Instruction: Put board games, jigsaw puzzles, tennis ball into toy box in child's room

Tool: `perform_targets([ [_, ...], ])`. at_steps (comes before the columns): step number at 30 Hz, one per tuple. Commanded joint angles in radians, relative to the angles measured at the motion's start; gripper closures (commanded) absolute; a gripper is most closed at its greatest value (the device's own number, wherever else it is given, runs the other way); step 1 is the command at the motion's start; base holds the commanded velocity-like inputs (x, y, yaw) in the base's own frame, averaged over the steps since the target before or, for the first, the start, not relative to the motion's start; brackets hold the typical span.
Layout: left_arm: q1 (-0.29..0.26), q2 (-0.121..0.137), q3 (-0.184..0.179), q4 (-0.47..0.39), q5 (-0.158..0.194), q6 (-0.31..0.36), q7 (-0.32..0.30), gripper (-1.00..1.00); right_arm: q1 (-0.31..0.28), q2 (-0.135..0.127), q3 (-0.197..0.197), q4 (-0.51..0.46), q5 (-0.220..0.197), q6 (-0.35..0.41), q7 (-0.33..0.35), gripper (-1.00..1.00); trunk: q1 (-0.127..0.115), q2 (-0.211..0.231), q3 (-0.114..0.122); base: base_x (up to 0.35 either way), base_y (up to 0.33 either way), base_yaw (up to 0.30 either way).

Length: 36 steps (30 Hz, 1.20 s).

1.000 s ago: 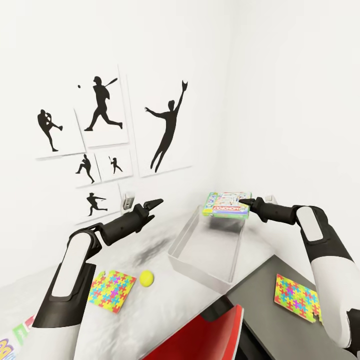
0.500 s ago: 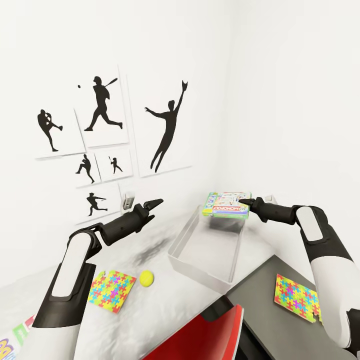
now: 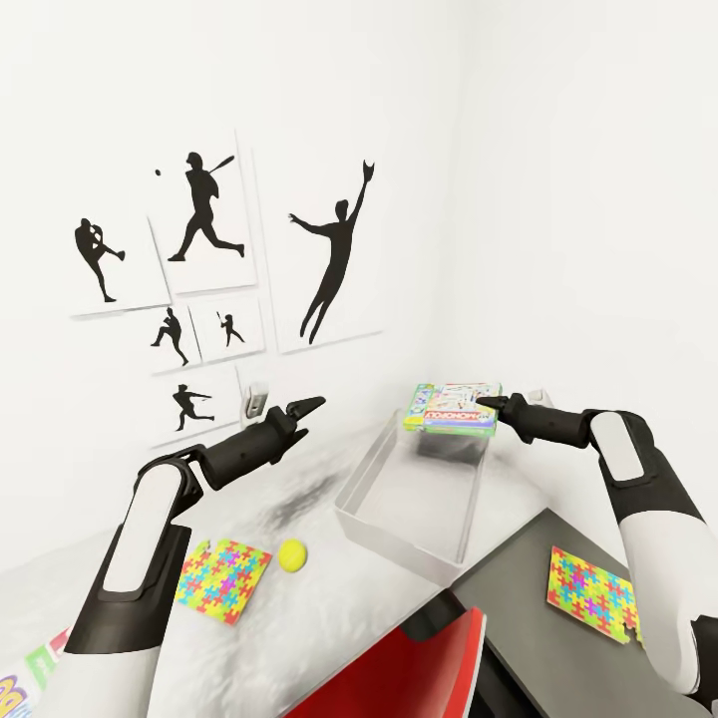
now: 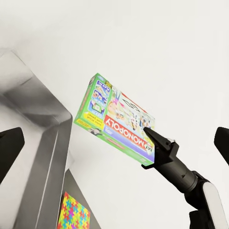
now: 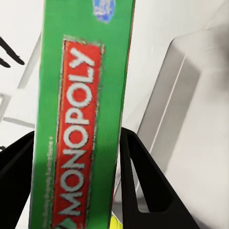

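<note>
A: Left side? Jigsaw puzzle (image 3: 222, 579) and tennis ball (image 3: 292, 555) are lying on the table (image 3: 329, 598); left gripper (image 3: 299, 411) is hanging spread, empty.

B: Right gripper (image 3: 488, 403) is clamping the Monopoly box (image 3: 451, 408) above the empty toy box (image 3: 376, 524). Second puzzle (image 3: 591, 591) is waiting too.

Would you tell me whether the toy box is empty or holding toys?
Empty: the toy box shows bare floor; the Monopoly game hangs above it in the right tool.
</note>
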<state>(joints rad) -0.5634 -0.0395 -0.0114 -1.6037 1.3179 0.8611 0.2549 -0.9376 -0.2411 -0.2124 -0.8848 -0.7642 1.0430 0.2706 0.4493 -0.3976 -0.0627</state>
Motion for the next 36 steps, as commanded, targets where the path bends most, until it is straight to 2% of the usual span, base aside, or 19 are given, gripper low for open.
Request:
perform_targets([
  [1,-0.001,0.0,0.001,-0.001,0.011,0.003,0.01,-1.0,-0.001,0.0,-0.002,0.0,0.009,0.004,0.01,1.0,0.001,-0.002,-0.002,0.0,0.0,0.0],
  [21,-0.001,0.0,-0.002,-0.001,0.009,0.003,-0.012,-1.0,-0.001,-0.001,-0.002,0.001,0.01,0.004,0.01,1.0,0.001,-0.002,-0.002,0.021,0.0,0.0],
  [36,-0.001,0.001,-0.002,-0.001,0.009,0.003,-0.014,-1.0,0.008,-0.015,-0.001,-0.001,0.009,-0.012,0.013,1.0,0.001,-0.002,-0.002,0.004,0.0,0.0],
])
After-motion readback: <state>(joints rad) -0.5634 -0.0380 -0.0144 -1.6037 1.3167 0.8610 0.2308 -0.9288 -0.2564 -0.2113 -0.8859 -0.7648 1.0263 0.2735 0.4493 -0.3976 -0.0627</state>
